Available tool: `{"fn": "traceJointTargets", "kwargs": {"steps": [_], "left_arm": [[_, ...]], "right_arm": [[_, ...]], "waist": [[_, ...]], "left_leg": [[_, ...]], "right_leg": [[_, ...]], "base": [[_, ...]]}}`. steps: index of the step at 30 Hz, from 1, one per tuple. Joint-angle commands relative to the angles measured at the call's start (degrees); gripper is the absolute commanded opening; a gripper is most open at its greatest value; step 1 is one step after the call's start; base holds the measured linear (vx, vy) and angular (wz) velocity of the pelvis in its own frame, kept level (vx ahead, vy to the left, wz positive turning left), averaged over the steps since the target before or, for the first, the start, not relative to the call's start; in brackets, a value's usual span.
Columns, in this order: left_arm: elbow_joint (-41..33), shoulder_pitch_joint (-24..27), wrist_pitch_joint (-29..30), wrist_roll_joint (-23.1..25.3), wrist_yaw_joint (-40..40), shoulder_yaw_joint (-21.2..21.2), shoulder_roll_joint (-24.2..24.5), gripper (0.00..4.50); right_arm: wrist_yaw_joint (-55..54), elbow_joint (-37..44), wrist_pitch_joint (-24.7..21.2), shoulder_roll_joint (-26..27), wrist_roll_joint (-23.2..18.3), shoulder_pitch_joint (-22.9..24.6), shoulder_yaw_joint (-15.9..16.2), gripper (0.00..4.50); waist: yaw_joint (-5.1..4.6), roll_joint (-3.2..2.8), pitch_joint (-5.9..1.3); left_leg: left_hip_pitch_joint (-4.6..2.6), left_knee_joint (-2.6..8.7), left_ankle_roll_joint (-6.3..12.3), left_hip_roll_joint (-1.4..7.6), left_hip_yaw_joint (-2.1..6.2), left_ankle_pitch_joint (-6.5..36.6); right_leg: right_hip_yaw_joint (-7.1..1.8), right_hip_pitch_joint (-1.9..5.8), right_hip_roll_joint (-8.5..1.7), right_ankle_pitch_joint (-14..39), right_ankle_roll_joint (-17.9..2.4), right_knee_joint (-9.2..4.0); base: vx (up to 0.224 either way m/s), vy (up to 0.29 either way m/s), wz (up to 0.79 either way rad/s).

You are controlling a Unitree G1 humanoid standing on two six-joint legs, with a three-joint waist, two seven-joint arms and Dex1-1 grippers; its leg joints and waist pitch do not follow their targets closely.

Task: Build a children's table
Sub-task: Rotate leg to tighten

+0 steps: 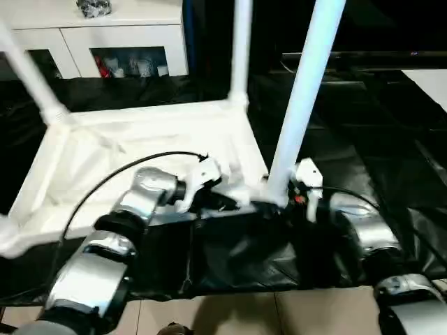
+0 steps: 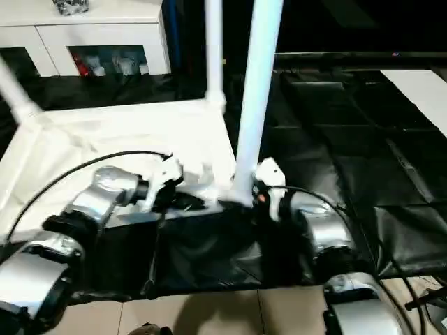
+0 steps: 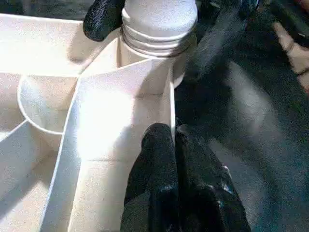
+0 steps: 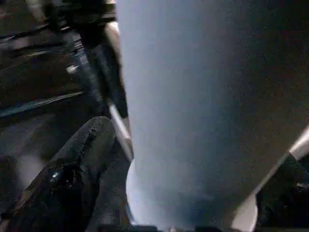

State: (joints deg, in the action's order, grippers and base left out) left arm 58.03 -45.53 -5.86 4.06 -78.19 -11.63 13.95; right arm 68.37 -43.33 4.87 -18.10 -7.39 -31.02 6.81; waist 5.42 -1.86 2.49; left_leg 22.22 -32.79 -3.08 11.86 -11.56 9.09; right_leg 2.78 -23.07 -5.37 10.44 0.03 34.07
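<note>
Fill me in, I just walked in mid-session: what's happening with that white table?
The robot is assembling the children's table, which lies upside down on black sheeting. Three legs already stand in corner sockets. The left pincer is shut on the rim of the tabletop beside the near leg. The right pincer is at that leg's base, its black fingers on either side of the tube; whether they grip it is unclear. A white cabinet stands behind.
</note>
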Motion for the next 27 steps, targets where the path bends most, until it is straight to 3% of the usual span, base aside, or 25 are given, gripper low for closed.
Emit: {"fn": "traceJointTargets", "kwargs": {"steps": [1,11,16,20,22,25,26,27], "left_arm": [[-2.73,-0.34,-1.19,-1.32,-3.84,-1.41,-0.89,0.00],[-2.58,-0.74,-1.19,-1.74,-7.56,-1.43,0.04,0.00],[-2.19,-1.03,-0.03,-2.17,-6.32,-0.63,-0.33,0.00],[0.10,-2.30,2.53,-0.46,4.70,0.61,-2.70,0.00],[0.53,-2.69,3.64,-0.37,8.64,1.17,-4.23,0.00],[1.12,-3.51,6.43,0.19,16.90,1.60,-8.39,0.00],[1.12,-3.51,6.43,0.19,16.90,1.60,-8.39,0.00],[1.61,-4.21,8.17,0.05,22.15,2.25,-11.22,0.00]], "right_arm": [[4.11,0.91,-1.73,0.35,0.25,0.63,2.92,3.59],[7.92,1.38,-2.74,-0.87,1.08,0.39,4.51,2.76],[5.48,1.73,-3.80,0.40,-0.08,0.52,2.70,2.68],[-10.06,-1.93,-5.20,4.10,1.37,-0.88,-0.72,2.67],[-17.41,-3.90,-5.54,5.95,2.13,-1.69,-1.99,2.67],[-32.17,-8.43,-6.97,10.25,1.81,-3.87,-5.44,2.67],[-32.17,-8.43,-6.97,10.25,1.81,-3.87,-5.44,2.67],[-39.53,-10.84,-7.08,12.39,1.87,-5.28,-6.75,2.67]], "waist": [[0.01,0.52,-3.50],[0.44,0.36,-3.73],[0.42,0.42,-3.68],[0.16,0.47,-3.42],[-0.26,0.39,-3.31],[-0.99,0.40,-3.30],[-1.15,0.37,-3.24],[-1.26,0.14,-3.33]], "left_leg": [[-1.45,3.59,4.06,1.65,0.55,15.59],[-1.44,3.41,4.09,1.63,0.58,13.58],[-1.50,3.45,3.89,1.61,0.56,14.00],[-1.51,3.69,2.36,1.58,0.60,15.21],[-1.87,3.98,0.44,1.48,0.76,17.20],[-1.66,4.17,-0.42,1.35,0.98,17.60],[-1.72,4.20,-0.47,1.30,0.98,17.97],[-1.77,4.09,-0.49,1.22,0.95,17.74]], "right_leg": [[-1.45,2.60,-2.71,8.58,-15.88,-3.67],[-1.41,2.67,-2.78,5.90,-16.49,-3.26],[-1.39,2.63,-2.74,6.53,-16.46,-3.35],[-1.44,2.38,-2.81,10.05,-15.54,-3.57],[-1.51,2.15,-2.98,15.71,-14.06,-4.17],[-1.59,2.17,-3.02,17.58,-12.59,-4.40],[-1.60,2.01,-2.92,17.80,-12.41,-4.53],[-1.64,2.01,-2.91,17.06,-12.40,-4.53]], "base": [[0.000,0.000,0.00],[0.000,0.000,0.00],[0.000,0.000,0.00],[0.000,0.000,0.00],[0.000,0.000,0.00],[0.000,0.000,0.00],[0.000,0.000,0.00],[0.000,0.000,0.00]]}}
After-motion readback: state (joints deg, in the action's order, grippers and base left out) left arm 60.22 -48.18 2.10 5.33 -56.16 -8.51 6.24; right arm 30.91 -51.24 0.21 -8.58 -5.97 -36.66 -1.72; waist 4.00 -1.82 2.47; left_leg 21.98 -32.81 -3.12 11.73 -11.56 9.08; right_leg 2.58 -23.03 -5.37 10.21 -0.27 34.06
